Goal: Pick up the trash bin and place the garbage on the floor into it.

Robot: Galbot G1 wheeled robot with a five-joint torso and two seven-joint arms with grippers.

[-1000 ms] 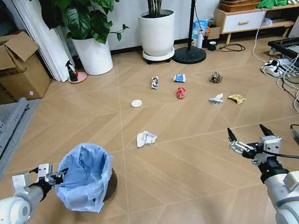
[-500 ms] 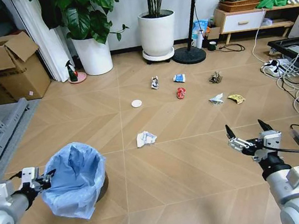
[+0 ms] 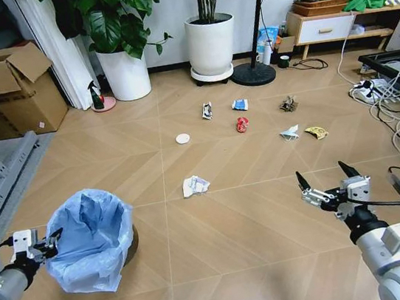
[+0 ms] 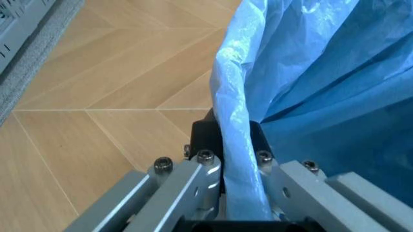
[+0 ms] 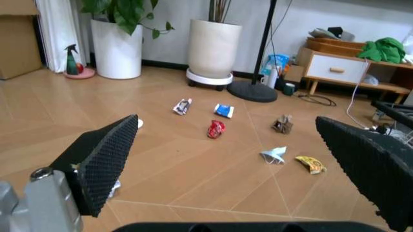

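Left claw, low at the robot's left, clamped on the rim of the trash bin; the bag liner is pinched between its fingers. Right claw hovers wide open over bare floor, holding nothing. The bin appears gripped, its inside seemingly empty. Crumpled paper, white disc, red can and wrappers lie ahead, uncollected.

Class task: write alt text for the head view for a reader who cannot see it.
The left gripper is shut on the rim of the blue-lined trash bin, while the right gripper hovers open over the floor. Garbage lies scattered beyond.
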